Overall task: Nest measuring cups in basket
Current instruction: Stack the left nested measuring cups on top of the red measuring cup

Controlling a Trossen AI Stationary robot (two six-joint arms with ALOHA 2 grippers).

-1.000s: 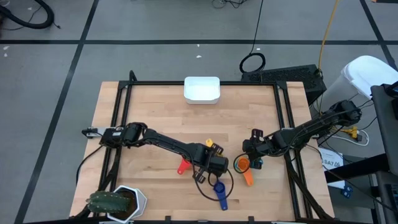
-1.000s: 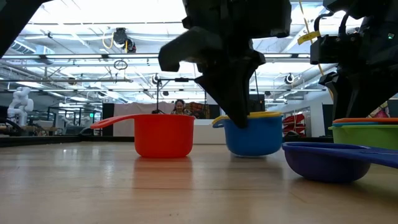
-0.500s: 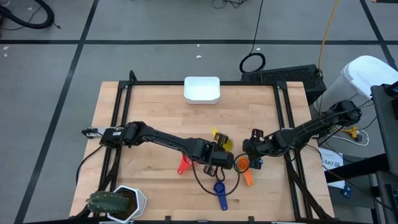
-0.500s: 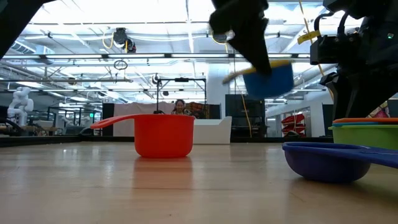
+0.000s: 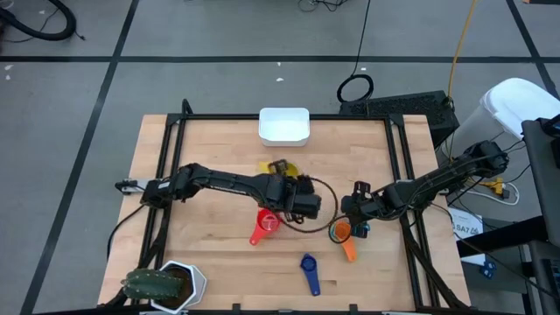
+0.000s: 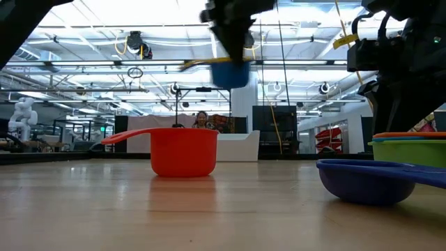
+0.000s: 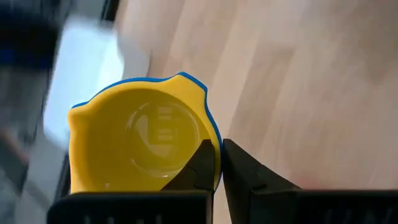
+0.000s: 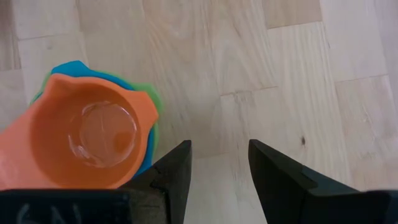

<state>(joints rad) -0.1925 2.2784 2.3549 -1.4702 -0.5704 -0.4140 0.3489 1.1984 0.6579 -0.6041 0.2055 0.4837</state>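
Note:
A yellow measuring cup nested in a blue one hangs above the table's middle, with my left gripper shut on its rim. A red cup and a dark blue cup rest on their bases on the table. An orange cup sits nested in a green and a light blue one, just outside one finger of my open right gripper, which stands at the right. The white basket sits at the far edge. My left gripper pinches the nested pair's rim wall, one finger inside the yellow cup and one outside the blue. The fingers slant down from above. The pair is lifted clear of the table, roughly upright, with the yellow handle sticking out sideways.
A white hexagonal pot with a green plant stands at the near left corner. A black cable loops below the left wrist. Black rails run along the table's left and right sides. Bare wood lies between the lifted cups and the basket.
My left gripper has risen and gone toward the table's far edge and the basket, rolling as it went. It has carried the blue cup with the yellow one inside off the table. The other cups have stayed in place.

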